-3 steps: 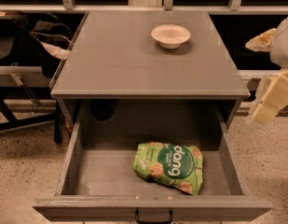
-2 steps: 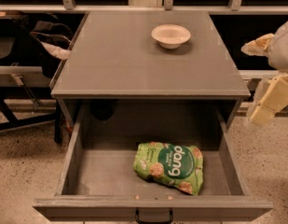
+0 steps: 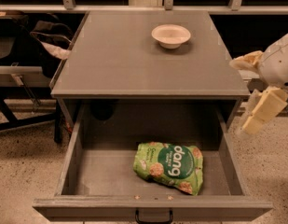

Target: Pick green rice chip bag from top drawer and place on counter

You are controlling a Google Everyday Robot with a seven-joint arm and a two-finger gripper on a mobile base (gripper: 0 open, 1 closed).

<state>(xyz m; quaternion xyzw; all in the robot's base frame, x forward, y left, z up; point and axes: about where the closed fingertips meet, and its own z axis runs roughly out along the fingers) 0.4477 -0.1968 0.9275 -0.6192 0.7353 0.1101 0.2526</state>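
Note:
The green rice chip bag (image 3: 169, 166) lies flat on the grey bottom of the open top drawer (image 3: 76, 149), right of middle, its "dang" circle facing up. The drawer is pulled fully out, with its dark handle (image 3: 154, 217) at the front edge. The counter (image 3: 120, 55) is the grey top of the cabinet above it. My gripper (image 3: 241, 95) hangs at the right side, beside the cabinet's right front corner, level with the counter edge and well above the bag. Its tan fingers (image 3: 264, 110) stand apart and hold nothing.
A white bowl (image 3: 171, 35) stands on the counter at the back right. Dark chairs and a bag (image 3: 50, 36) sit left of the cabinet. Speckled floor (image 3: 27, 171) lies on both sides. A window frame (image 3: 134, 6) runs behind.
My gripper has moved a little left and down, closer to the cabinet's right front corner. The bag, drawer and bowl have not moved.

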